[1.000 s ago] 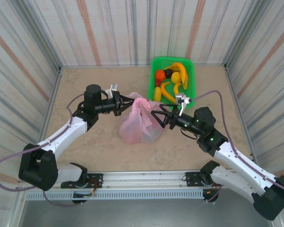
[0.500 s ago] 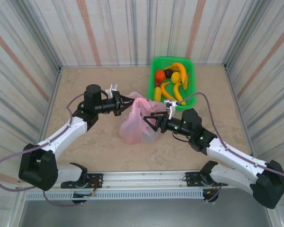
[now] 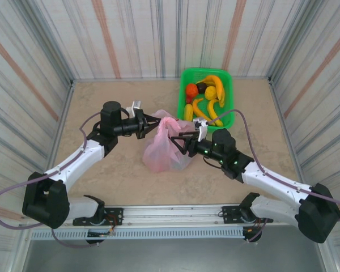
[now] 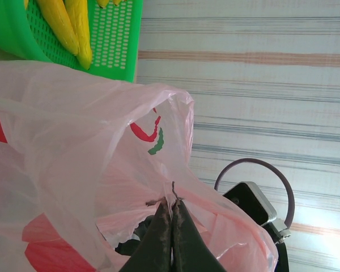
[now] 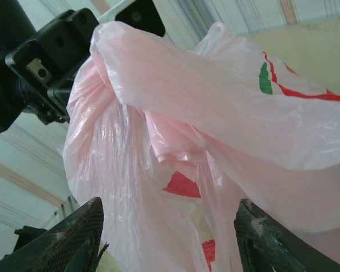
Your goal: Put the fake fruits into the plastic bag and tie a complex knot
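Your left hand (image 3: 156,121) is pinched together on the thin translucent pink plastic bag with red and green print (image 3: 164,148). The left wrist view shows both fingertips (image 4: 171,224) pressed flat, with a twist of pink film (image 4: 170,192) caught at the very tip. That is the bag's top edge, pulled toward the counter's left side.

Your right hand (image 3: 180,143) is spread wide apart against the bag's right flank. In the right wrist view the fingers (image 5: 73,241) sit at the two lower corners, with the bag (image 5: 215,113) hanging in the gap between them (image 5: 170,243). Can't tell if either finger touches the film.

The bag stands on the beige counter (image 3: 113,175) about mid-width, between the two hands and just near-left of the bright green mesh plastic basket (image 3: 229,107). The basket sits by the far edge, right of centre. Glossy yellow plastic bananas (image 3: 203,107) and an orange round plastic fruit (image 3: 191,89) lie in the basket. What is inside the bag is too blurred through the film to name.
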Available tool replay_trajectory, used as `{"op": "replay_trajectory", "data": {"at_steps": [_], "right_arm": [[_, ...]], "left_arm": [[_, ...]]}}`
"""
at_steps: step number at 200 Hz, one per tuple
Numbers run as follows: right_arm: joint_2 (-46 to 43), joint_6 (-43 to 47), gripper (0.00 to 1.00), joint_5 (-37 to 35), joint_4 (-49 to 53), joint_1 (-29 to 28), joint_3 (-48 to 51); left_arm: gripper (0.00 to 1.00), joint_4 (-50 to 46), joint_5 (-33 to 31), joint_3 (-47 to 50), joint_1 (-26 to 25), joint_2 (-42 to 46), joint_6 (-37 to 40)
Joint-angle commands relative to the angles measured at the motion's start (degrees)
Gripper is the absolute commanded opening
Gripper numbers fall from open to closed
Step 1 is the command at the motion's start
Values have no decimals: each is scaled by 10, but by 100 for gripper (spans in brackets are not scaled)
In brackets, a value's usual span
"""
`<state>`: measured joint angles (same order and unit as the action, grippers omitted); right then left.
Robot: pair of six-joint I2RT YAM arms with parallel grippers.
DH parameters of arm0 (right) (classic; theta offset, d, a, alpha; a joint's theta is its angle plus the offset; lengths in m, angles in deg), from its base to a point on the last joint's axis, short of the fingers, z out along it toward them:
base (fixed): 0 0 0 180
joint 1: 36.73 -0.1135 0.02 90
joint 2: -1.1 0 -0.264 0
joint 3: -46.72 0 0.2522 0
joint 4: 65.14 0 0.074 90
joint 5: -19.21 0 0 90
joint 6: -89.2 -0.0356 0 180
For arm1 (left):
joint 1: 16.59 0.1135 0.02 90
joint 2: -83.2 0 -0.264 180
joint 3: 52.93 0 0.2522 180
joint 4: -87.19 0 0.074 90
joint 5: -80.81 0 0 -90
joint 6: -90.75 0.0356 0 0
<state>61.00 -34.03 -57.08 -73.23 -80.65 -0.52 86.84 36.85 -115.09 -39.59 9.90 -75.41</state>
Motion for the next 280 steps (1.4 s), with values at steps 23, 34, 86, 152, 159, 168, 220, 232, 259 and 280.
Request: {"op": "replay_trajectory", "data": {"at_steps": [23,34,86,152,159,168,220,232,259,280], "right_arm": [[9,36,59,-1,-23,-3,-33],[10,36,59,-1,-28,-3,-35],[15,52,56,-18,-31,-3,-48],[34,56,39,-28,-41,-4,-58],[34,55,36,-30,-43,-3,-59],[35,55,30,-32,-43,-3,-59],[32,58,0,-36,-39,-2,-59],[28,59,0,-36,-32,0,-58],[13,65,0,-39,-5,4,-55],[-4,72,0,-43,17,7,-51]], "left_arm": [[0,5,1,-14,-4,6,9],[0,5,1,-14,-4,7,9],[0,6,1,-14,-5,6,8],[0,7,2,-14,-5,6,8],[0,6,2,-14,-5,5,8],[0,7,2,-15,-5,5,9],[0,4,2,-15,-5,3,13],[0,4,2,-16,-5,3,14],[0,-2,2,-18,1,5,22],[0,-9,2,-17,11,12,30]]}}
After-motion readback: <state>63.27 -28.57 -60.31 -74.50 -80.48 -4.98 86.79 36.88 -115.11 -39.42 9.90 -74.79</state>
